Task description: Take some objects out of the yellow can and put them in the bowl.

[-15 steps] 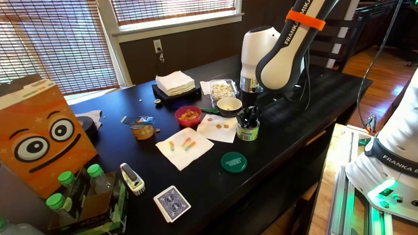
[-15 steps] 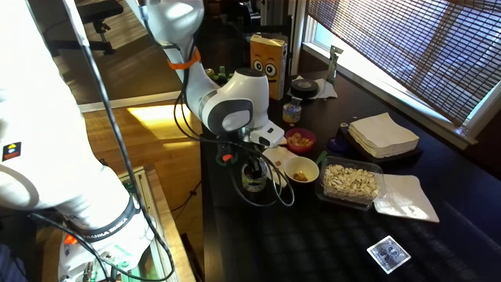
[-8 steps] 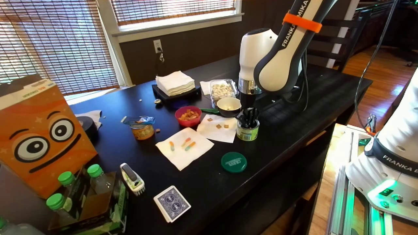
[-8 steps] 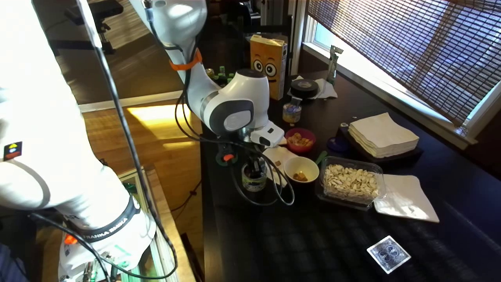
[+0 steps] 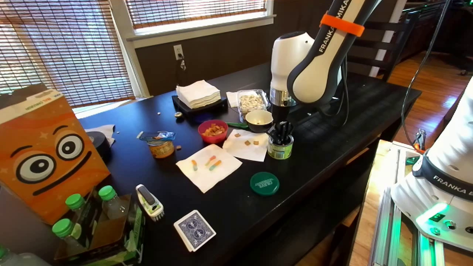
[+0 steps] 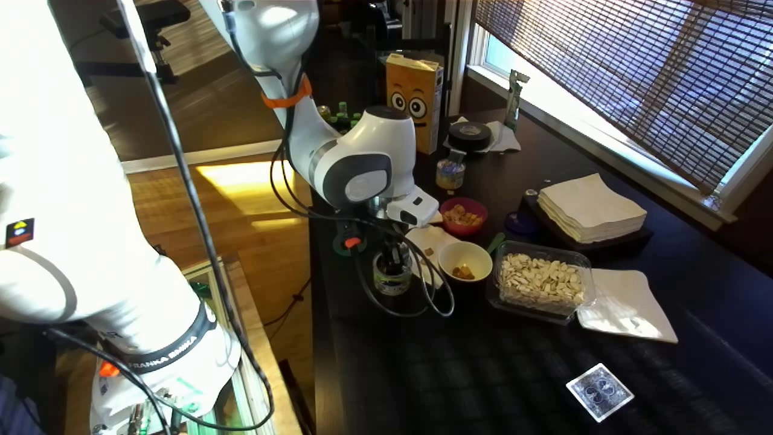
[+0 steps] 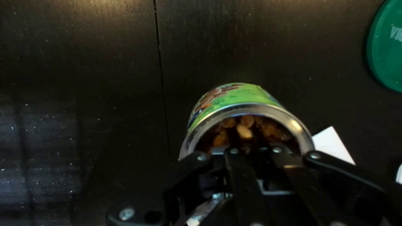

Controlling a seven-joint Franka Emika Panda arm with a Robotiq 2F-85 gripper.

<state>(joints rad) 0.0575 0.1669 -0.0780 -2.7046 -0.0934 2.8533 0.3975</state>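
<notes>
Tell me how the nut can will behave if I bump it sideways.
The nut can should feel fairly stiff, given its metal rim. Being squat, it would likelier slide than tip; being uncovered, it might spill its nuts if tilted.

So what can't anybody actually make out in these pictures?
Wrist view: whether the gripper holds any brown pieces; its tips vanish in shadow inside the green can.
Wrist view: part of the can's top rim, covered by the gripper.
Wrist view: part of the green lid, cut off by the right edge.
In an exterior view: part of a bottle, cut off at bottom left.
</notes>
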